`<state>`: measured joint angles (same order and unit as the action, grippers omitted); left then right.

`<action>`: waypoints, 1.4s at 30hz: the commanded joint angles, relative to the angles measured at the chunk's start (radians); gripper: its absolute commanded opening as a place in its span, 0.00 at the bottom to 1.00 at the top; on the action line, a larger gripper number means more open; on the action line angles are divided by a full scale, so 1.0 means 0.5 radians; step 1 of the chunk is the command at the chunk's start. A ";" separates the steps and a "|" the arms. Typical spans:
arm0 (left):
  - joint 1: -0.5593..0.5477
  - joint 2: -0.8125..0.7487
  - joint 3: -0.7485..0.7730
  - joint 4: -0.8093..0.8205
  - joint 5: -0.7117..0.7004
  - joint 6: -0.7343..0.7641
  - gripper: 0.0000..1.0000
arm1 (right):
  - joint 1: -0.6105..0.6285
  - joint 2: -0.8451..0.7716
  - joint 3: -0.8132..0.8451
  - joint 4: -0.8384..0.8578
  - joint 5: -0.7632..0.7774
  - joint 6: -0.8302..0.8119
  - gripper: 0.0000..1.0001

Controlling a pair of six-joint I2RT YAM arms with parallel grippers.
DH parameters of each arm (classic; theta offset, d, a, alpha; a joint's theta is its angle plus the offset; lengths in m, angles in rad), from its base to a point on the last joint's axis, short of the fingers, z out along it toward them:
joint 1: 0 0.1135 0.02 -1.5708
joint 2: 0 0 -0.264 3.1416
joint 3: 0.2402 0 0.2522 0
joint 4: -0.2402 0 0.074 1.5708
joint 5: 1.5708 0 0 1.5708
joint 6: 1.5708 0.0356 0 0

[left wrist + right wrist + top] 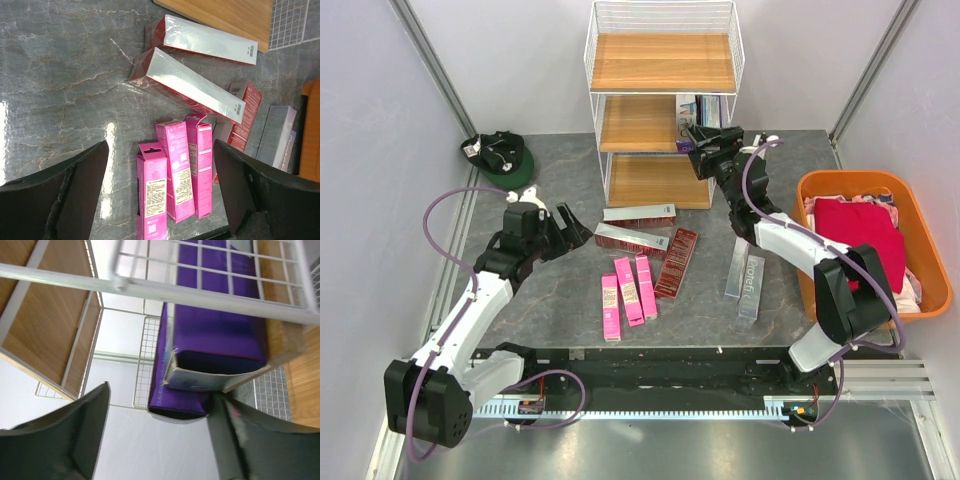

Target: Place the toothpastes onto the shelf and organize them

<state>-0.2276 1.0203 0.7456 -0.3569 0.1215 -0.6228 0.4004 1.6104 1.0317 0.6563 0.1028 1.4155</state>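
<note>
The shelf (662, 100) stands at the back centre, and two purple and silver toothpastes (701, 109) lie on its middle board at the right. My right gripper (712, 142) is open and empty just in front of them. In the right wrist view (160, 390) their ends (215, 330) sit close by my right finger. On the table lie three dark red boxes (638, 214), three pink boxes (628, 291) and two silver boxes (744, 275). My left gripper (576, 228) is open and empty, left of the dark red boxes. The left wrist view (160, 145) shows the pink boxes (176, 170) between my fingers.
An orange tub (820, 187) full of clothes stands at the right, close to my right arm. A green cap (501, 153) lies at the back left. The shelf's white wire frame (200, 290) crosses just above my right fingers. The walls close in on both sides.
</note>
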 commanded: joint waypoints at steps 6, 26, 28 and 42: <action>0.004 -0.022 -0.037 0.085 0.082 0.009 0.92 | -0.009 -0.027 0.164 -0.346 -0.141 -0.257 0.98; 0.001 0.006 -0.049 0.103 0.156 0.064 0.93 | -0.009 -0.269 -0.020 -0.558 -0.199 -0.459 0.98; 0.001 0.000 -0.049 0.100 0.159 0.064 0.93 | -0.012 -0.294 -0.045 -0.536 -0.199 -0.462 0.98; -0.042 0.098 -0.034 0.116 0.242 0.126 0.93 | -0.006 -0.435 -0.238 -0.665 -0.463 -0.594 0.94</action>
<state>-0.2298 1.0370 0.7204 -0.3336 0.2096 -0.6125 0.3973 1.4616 0.9752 0.3649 -0.0757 1.1854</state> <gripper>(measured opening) 0.925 0.935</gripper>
